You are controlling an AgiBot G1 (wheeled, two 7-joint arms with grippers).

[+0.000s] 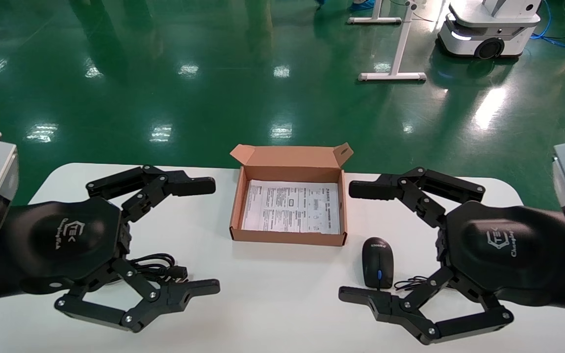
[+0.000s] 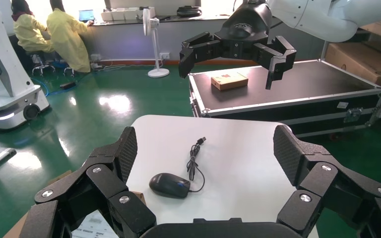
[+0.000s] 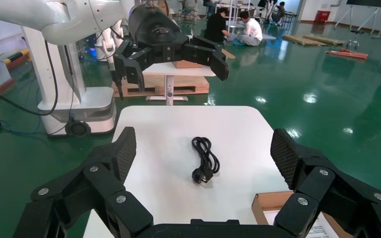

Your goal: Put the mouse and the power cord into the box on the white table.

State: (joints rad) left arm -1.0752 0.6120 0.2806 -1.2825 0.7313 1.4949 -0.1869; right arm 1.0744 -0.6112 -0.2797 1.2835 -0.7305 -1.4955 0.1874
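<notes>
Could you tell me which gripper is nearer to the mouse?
Right. The right gripper hovers open just beside the mouse; the left gripper is across the box, above the power cord.

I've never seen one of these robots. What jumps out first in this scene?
Two big black claws, the left gripper and right gripper, hang wide open above the white table. Between them sits the open box. The mouse lies by the right gripper, the power cord under the left.

You are looking at a black left pincer [image 1: 199, 238] and right pincer [image 1: 361, 240], both showing silver screws, white logos and grey wrist blocks.
</notes>
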